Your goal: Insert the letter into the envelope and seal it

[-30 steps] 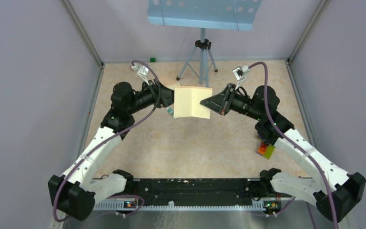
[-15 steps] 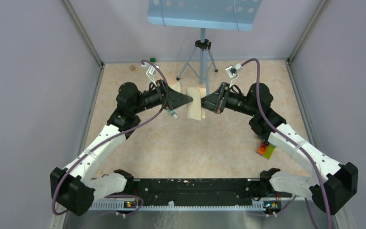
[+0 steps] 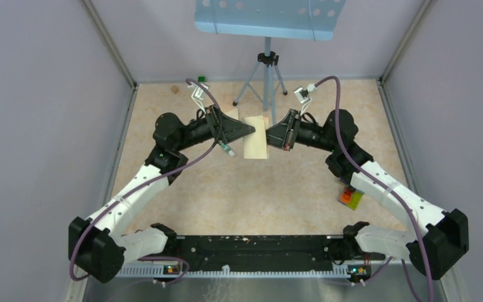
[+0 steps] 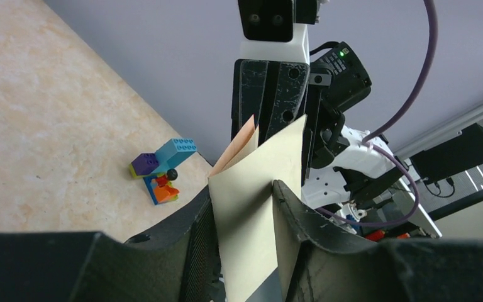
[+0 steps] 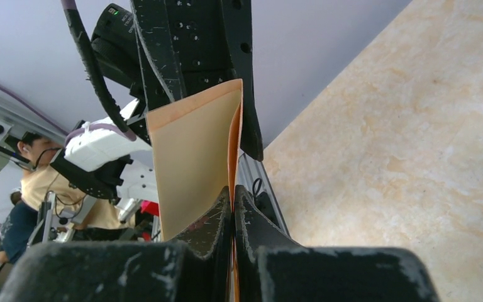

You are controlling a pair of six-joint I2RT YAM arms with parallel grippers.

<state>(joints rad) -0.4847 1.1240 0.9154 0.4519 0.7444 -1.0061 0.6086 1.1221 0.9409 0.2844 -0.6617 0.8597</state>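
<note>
Just in front of the tripod (image 3: 265,80), the letter hangs in the air. The right gripper (image 5: 233,192) is clamped tight on the letter (image 5: 192,157). The left gripper (image 4: 242,192) straddles the letter (image 4: 258,220), and I cannot tell whether it is pinching. The letter's edge should probably be squared to the envelope's mouth before sliding. The tabletop (image 3: 258,189) below leaves room.

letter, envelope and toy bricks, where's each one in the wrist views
letter (image 4: 255,189), left wrist view, middle of its cream face
envelope (image 5: 192,154), right wrist view, its corner on the table at the right edge
toy bricks (image 4: 176,150), left wrist view, the blue top brick
</note>
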